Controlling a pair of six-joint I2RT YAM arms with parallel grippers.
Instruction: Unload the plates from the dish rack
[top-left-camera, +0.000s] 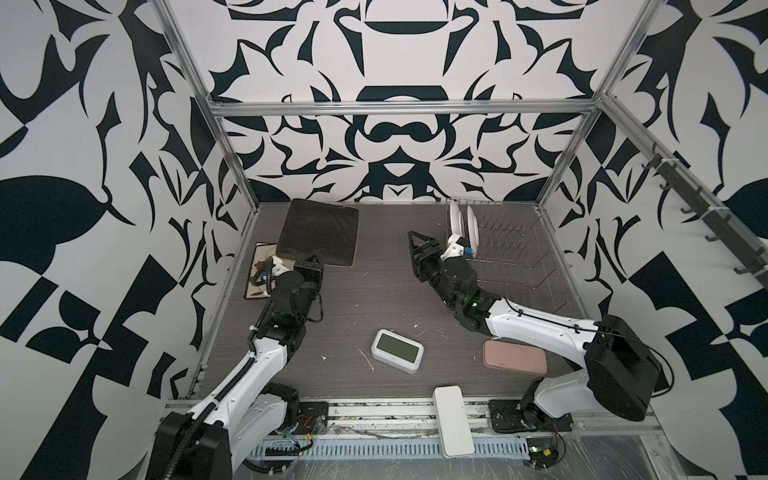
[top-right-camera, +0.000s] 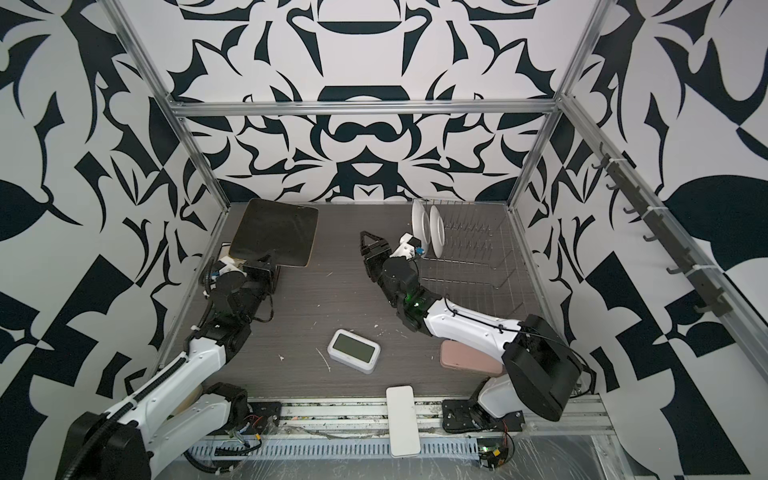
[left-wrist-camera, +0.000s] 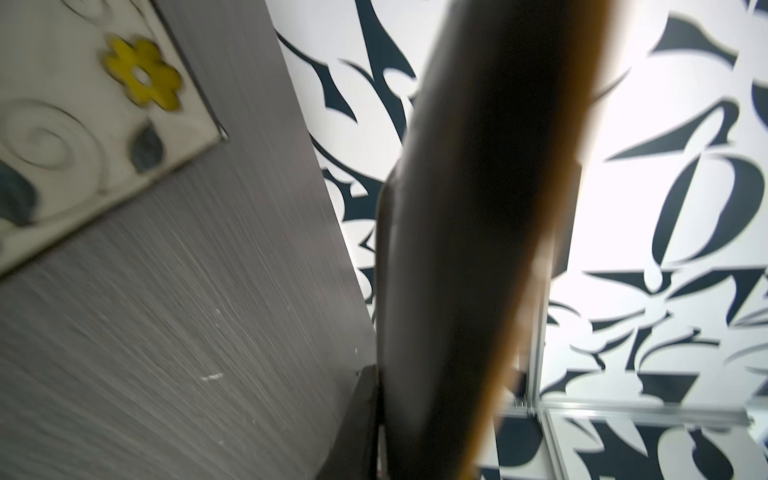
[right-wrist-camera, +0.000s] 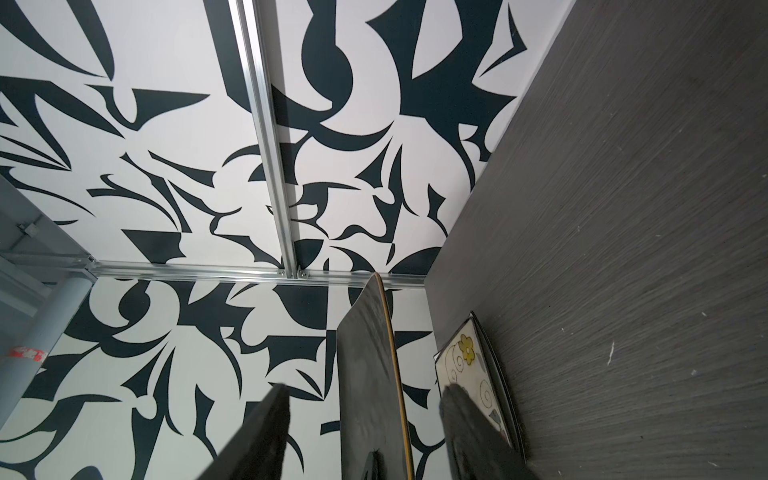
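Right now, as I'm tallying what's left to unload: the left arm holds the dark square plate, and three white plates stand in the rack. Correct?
No: two white plates stand in the rack, not three, as both top views show. The left arm does hold the dark square plate.

A dark square plate (top-left-camera: 318, 232) with tan edge; near it, cream plate (left-wrist-camera: 62, 137) with yellow flower (left-wrist-camera: 143, 75); 2 white plates (top-left-camera: 456, 219) in silver rack (top-left-camera: 511, 249).

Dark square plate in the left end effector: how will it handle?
Likely stiff: the dark square plate shows no sag though the left end effector grips only its near edge. That off-centre hold may let it pivot or slip. Looks ceramic, so probably fragile if dropped.
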